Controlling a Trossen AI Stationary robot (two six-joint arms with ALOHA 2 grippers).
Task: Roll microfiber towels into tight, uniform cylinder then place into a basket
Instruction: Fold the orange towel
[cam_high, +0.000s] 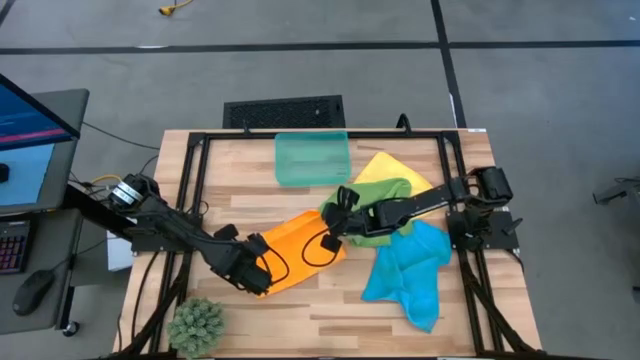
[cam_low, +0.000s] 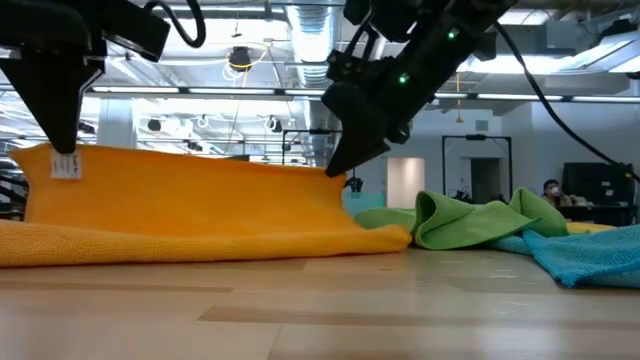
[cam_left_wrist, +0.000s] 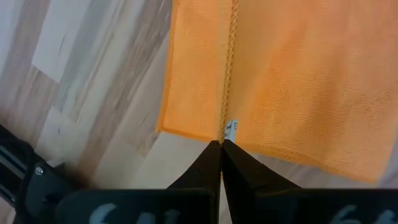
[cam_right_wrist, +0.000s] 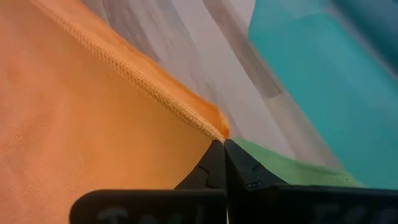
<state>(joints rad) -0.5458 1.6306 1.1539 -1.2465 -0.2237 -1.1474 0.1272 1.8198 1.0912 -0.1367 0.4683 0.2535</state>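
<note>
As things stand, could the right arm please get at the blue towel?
Probably not yet: the right gripper is shut on a corner of the orange towel. The blue towel lies uncovered on the table just beside that arm, so nothing else blocks it.

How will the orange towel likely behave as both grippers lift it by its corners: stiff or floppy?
Probably floppy: the orange towel sags between the left gripper and right gripper, both pinching corners, while its lower part lies folded on the table. Likely light, since fingertip pinches hold it. The woven surface looks grippy, so slipping seems unlikely.
</note>
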